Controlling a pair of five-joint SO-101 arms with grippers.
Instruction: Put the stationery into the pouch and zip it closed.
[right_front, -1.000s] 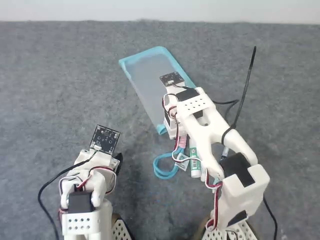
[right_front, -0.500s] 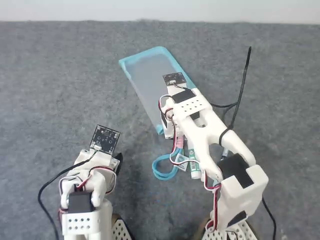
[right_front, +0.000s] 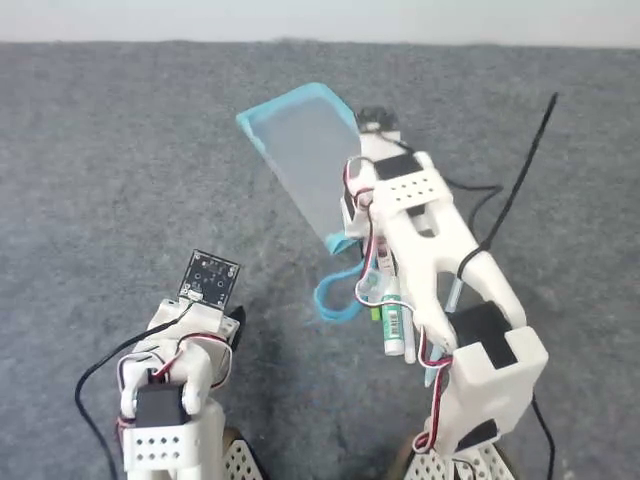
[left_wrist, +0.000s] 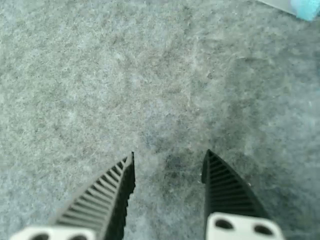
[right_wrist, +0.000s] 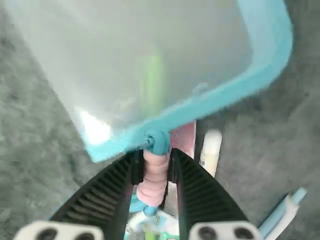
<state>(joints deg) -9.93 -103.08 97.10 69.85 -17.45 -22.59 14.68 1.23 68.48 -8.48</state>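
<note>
The translucent pouch (right_front: 305, 150) with a teal border lies slanted at the table's middle, its near corner raised. My right gripper (right_wrist: 155, 156) is shut on a pink tab (right_wrist: 154, 180) that hangs from the teal zip end (right_wrist: 156, 141) at that corner of the pouch (right_wrist: 140, 65). In the high view the right gripper (right_front: 362, 238) stands over the pouch's near right corner. A white and green tube (right_front: 392, 322) lies under the right arm, and a white stick (right_wrist: 210, 147) and a blue pen (right_wrist: 286, 210) lie on the felt. My left gripper (left_wrist: 169, 159) hangs open over bare grey felt.
A teal strap loop (right_front: 335, 298) trails from the pouch toward the table's front. The left arm (right_front: 185, 350) stands at the front left, well apart from the pouch. Grey felt (right_front: 120, 150) covers the whole table, with open room on the left side.
The right arm has moved back with the tab, dragging the pouch's near end and strap loop along and tilting the pouch. The left arm has kept still.
</note>
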